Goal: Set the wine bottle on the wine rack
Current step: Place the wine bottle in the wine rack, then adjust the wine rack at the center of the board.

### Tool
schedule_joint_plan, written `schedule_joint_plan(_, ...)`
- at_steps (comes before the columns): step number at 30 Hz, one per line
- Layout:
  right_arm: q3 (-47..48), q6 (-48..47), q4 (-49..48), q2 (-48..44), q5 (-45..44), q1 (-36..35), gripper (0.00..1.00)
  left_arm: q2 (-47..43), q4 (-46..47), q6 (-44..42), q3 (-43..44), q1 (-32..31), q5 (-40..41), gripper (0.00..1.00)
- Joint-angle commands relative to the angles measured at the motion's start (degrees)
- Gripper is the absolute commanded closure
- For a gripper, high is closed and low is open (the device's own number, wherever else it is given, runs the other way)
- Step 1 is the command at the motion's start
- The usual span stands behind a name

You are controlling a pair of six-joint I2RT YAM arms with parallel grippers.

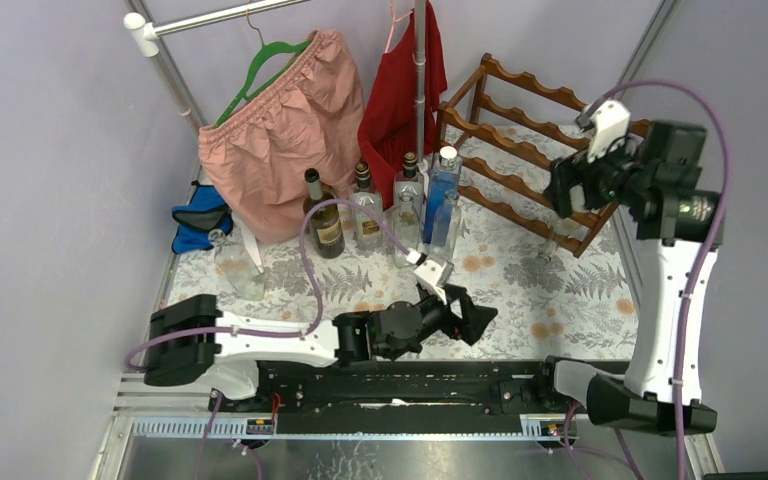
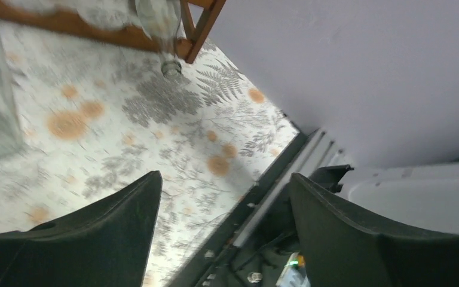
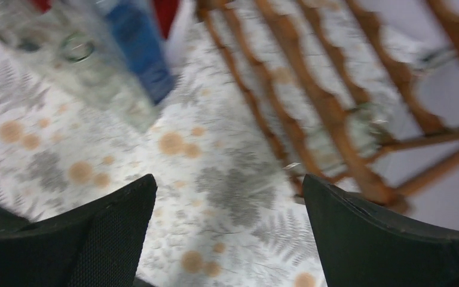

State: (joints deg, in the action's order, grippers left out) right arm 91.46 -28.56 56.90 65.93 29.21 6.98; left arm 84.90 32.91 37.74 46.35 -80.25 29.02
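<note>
Wine rack (image 1: 535,85) stood at the table's 1 o'clock. A clear wine bottle (image 2: 158,21) lay in its lowest tier, neck outward. Left gripper (image 2: 224,179) and right gripper (image 3: 230,179) both gaped wide, holding nothing.

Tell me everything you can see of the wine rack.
The wine rack is a reddish-brown wooden open frame with wavy scalloped rails in several tiers, standing at the far right on the fern-print tablecloth. A clear bottle lies in a low tier, neck poking out front. The right gripper hangs open before its right end.
</note>
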Motion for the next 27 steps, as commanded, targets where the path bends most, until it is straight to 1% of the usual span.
schedule_joint_plan(1, 13.21, -5.58, 7.55, 7.05, -7.79, 5.56, 0.02, -5.02, -12.35, -26.28, 7.74, 1.18, -5.93, 0.06)
schedule_joint_plan(2, 15.15, -6.32, 9.00, 8.46, -7.55, 6.28, 0.02, -4.93, -16.39, -29.25, 10.58, 1.89, -6.77, 0.02)
schedule_joint_plan(3, 16.51, -7.02, 9.78, 9.42, -8.03, 6.56, 0.02, -4.56, -20.49, -31.65, 13.72, 2.77, -8.28, 0.01)
schedule_joint_plan(5, 18.54, -8.86, 11.62, 11.09, -9.34, 6.68, 0.02, -2.99, -26.70, -33.83, 18.82, 5.36, -13.61, 0.01)
schedule_joint_plan(8, 19.23, -12.65, 14.77, 14.09, -10.00, 7.24, 0.04, 0.97, -30.92, -32.79, 25.90, 9.00, -20.35, 0.01)
schedule_joint_plan(11, 17.41, -15.64, 15.68, 15.97, -10.02, 8.02, 0.05, 7.39, -37.13, -33.36, 34.73, 10.05, -24.45, 0.01)
schedule_joint_plan(14, 18.64, -17.90, 17.05, 18.31, -8.97, 9.73, 0.09, 14.25, -41.81, -33.70, 43.33, 10.19, -28.44, 0.01)
schedule_joint_plan(17, 19.05, -20.08, 16.29, 19.92, -7.55, 12.43, 0.11, 20.20, -42.38, -33.69, 48.66, 10.80, -31.84, 0.04)
schedule_joint_plan(19, 18.13, -21.38, 13.93, 20.46, -6.83, 13.97, 0.11, 23.92, -40.96, -33.50, 50.46, 11.67, -32.61, 0.06)
schedule_joint_plan(20, 17.56, -21.88, 12.53, 20.81, -6.28, 14.71, 0.11, 26.67, -39.68, -33.19, 51.25, 12.38, -34.21, 0.06)
schedule_joint_plan(22, 16.91, -22.55, 9.99, 21.70, -5.41, 15.94, 0.11, 31.75, -37.89, -31.48, 54.95, 13.94, -36.58, 0.09)
schedule_joint_plan(24, 17.29, -22.85, 9.05, 23.21, -3.54, 17.29, 0.12, 38.01, -39.74, -30.51, 62.20, 15.02, -37.07, 0.11)
schedule_joint_plan(26, 18.90, -23.37, 10.05, 25.17, -1.56, 18.26, 0.13, 43.93, -43.33, -28.54, 70.23, 16.01, -35.68, 0.14)
schedule_joint_plan(27, 19.71, -23.85, 10.82, 25.91, -0.65, 18.54, 0.14, 46.18, -44.25, -27.56, 72.74, 16.59, -35.56, 0.15)
